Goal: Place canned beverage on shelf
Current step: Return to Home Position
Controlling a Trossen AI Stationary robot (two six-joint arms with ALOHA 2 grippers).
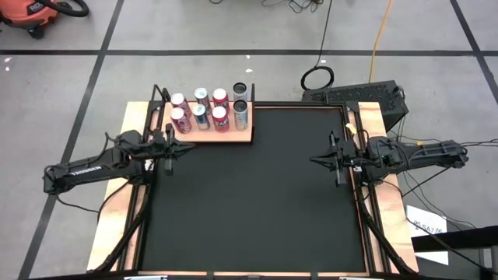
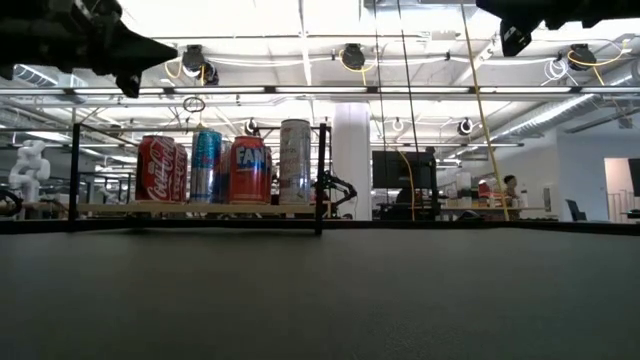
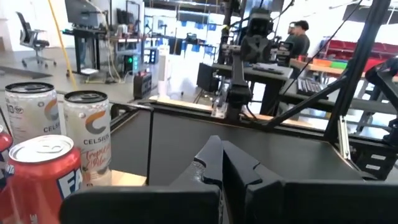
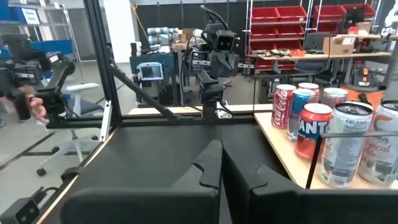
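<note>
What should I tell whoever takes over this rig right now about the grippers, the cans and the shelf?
Left gripper: shut, empty, over the left edge of the mat, just in front of the shelf.
Right gripper: shut, empty, at the mat's right edge.
Cans: eight, upright on the shelf in two rows of four.
Done: placing looks finished; no can shows on the mat.
Left: probably only parking both arms at home.

CELSIUS on white can (image 3: 87, 137); Coca-Cola on red can (image 2: 155, 170); FANTA on orange-red can (image 2: 250, 170).
</note>
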